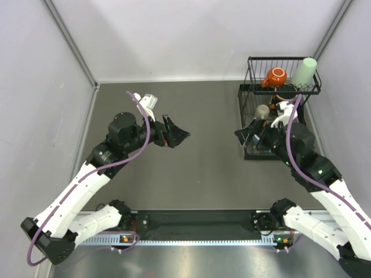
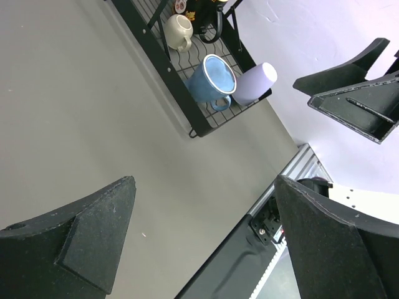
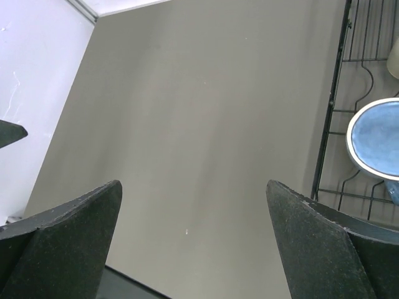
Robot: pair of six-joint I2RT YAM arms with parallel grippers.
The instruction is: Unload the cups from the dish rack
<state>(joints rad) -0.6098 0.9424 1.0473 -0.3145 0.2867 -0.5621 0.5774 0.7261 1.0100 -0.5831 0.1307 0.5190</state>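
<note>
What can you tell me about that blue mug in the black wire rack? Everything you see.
The blue mug is mid-blue with a thin pale rim and lighter blue inside, glossy like glazed ware. One loop handle juts from its side. It looks empty and stands mouth up on the wire floor of the dish rack, near one end. The lavender tumbler is beside it; whether they touch is unclear. Nothing grips it.

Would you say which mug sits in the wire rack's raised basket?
The small orange mug, beside the pale green tumbler; blue mug and beige mug sit lower.
</note>
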